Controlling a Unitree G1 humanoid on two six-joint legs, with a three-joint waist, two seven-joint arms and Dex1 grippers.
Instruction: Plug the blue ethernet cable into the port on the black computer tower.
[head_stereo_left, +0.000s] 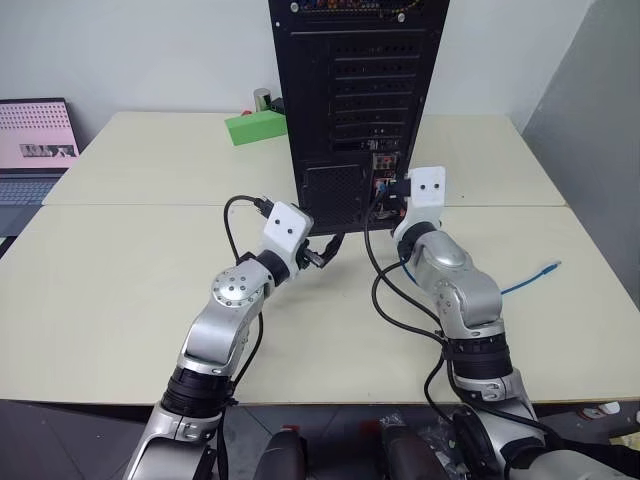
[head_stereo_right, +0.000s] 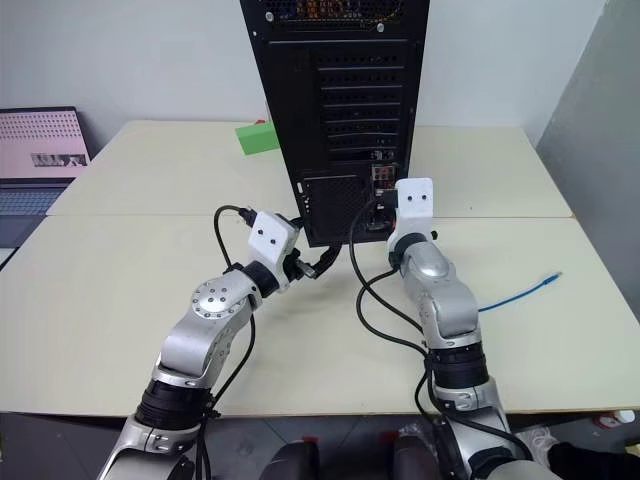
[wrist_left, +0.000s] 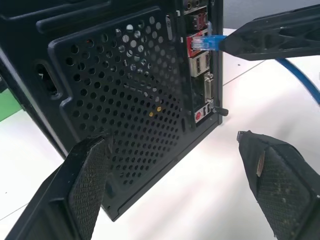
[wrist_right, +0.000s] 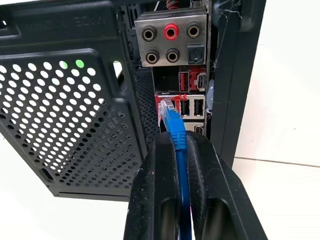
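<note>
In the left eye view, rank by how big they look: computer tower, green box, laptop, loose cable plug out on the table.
1. Black computer tower, by far the largest.
2. Laptop, cut off by the picture's edge, so only partly seen.
3. Green box, partly hidden behind the tower.
4. Loose plug of the blue cable, smallest.

The black computer tower (head_stereo_left: 355, 100) is cut off by the top edge of both eye views. The right arm hides most of the blue ethernet cable (head_stereo_left: 528, 277) there. At the port (wrist_right: 162, 103), the plug's depth cannot be judged. A laptop (head_stereo_left: 30, 165) is cropped at the left edge.
</note>
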